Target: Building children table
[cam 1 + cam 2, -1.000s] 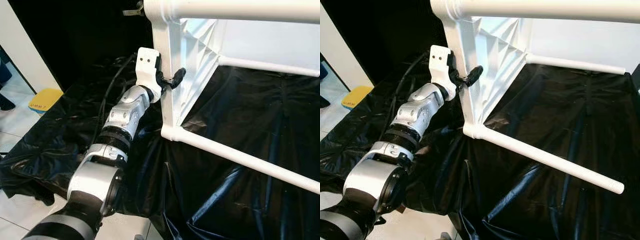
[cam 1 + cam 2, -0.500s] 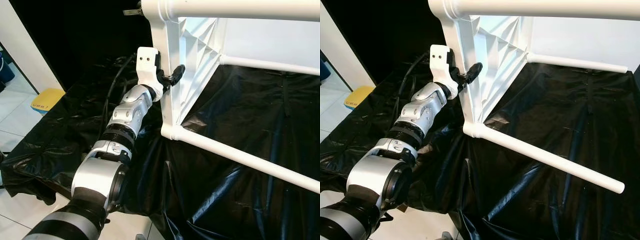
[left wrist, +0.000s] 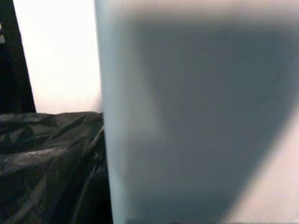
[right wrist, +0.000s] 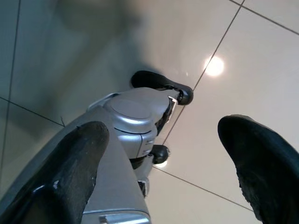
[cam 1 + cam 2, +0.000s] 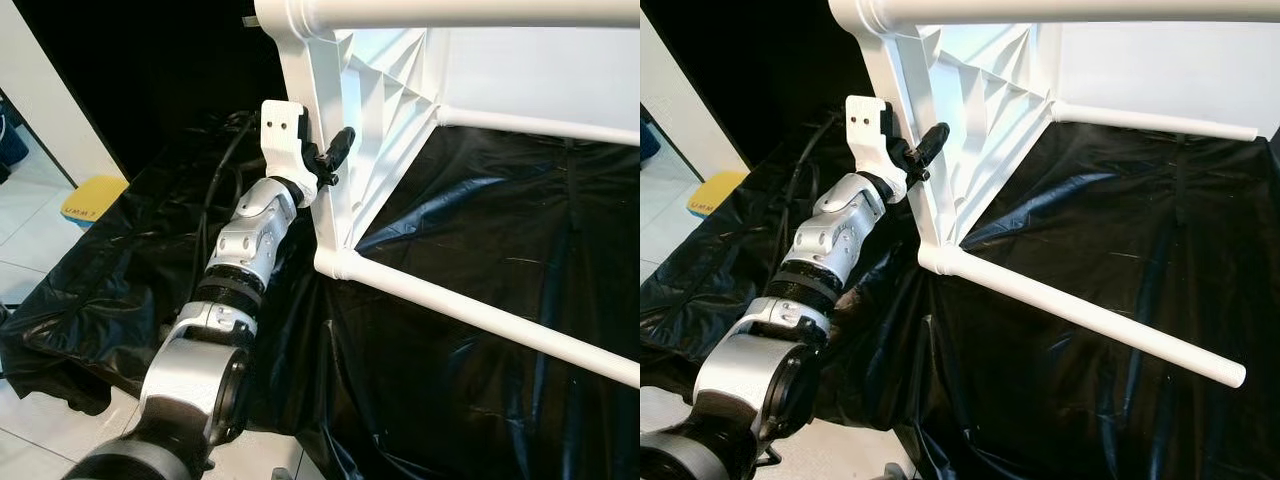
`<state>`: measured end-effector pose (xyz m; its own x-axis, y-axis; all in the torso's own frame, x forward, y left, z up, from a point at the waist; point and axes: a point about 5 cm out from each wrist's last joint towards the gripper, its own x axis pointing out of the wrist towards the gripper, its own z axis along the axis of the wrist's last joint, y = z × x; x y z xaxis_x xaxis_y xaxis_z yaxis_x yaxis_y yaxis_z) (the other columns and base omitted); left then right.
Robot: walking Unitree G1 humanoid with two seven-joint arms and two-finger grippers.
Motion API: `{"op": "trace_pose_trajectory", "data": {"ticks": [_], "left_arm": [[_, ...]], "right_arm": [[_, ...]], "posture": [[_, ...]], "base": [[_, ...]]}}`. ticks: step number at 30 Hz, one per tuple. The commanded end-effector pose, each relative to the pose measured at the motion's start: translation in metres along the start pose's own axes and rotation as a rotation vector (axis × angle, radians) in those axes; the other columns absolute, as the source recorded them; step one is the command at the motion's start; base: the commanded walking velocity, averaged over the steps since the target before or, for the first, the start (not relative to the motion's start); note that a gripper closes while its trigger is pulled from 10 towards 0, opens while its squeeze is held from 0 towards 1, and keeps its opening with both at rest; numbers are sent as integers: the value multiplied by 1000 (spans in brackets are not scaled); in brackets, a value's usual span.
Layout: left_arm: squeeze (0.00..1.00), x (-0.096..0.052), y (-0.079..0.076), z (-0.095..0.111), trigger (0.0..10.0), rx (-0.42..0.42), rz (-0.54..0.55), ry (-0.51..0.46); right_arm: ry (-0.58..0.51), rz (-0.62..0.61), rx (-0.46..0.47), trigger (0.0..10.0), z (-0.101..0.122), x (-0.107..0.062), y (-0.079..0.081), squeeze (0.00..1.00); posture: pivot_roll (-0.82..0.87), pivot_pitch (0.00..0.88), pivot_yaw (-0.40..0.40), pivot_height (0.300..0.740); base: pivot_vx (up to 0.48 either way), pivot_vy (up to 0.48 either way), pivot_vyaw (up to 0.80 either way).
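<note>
One white plastic children's table [image 5: 400, 120] lies tipped on its side on black sheeting [image 5: 480, 400], legs jutting out. Left gripper [image 5: 335, 155] presses against its ribbed corner, seemingly clamped on the edge. Right gripper [image 4: 163, 154] hangs spread apart over floor tiles [image 4: 261, 56]. Yellow block's [image 5: 92, 200] lettering is partly readable.

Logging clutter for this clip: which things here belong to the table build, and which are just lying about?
Job:
table frame, lying on its side
table leg, fitted at the frame's corner
left gripper, at the frame's edge
black sheet under the work

Lying about:
yellow pad on the floor
black cables
right gripper, idle over the tiles
</note>
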<state>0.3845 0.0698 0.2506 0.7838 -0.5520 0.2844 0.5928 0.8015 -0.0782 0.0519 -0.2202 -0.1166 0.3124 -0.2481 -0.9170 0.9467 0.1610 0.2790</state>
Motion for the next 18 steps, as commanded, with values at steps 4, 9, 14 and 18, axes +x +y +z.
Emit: {"op": "trace_pose_trajectory", "data": {"ticks": [4, 9, 14, 18], "left_arm": [[0, -22, 12, 19, 0, 54, 15, -70], [0, -39, 14, 28, 0, 95, 3, -96], [0, -64, 12, 42, 0, 158, -25, -122], [0, -81, 16, 54, 0, 192, 7, -127]], "right_arm": [[5, 308, -1400, 10000, -25, 5, 90, 0], [4, 311, -1406, 10000, -24, 5, 91, 0], [3, 317, -1420, 10000, -23, 5, 93, 0], [3, 319, -1428, 10000, -21, 5, 94, 0]], "posture": [[43, 12, 57, 740], [54, 17, 46, 740], [67, 24, 34, 740], [84, 31, 24, 740]], "base": [[0, 0, 0], [0, 0, 0], [0, 0, 0], [0, 0, 0]]}}
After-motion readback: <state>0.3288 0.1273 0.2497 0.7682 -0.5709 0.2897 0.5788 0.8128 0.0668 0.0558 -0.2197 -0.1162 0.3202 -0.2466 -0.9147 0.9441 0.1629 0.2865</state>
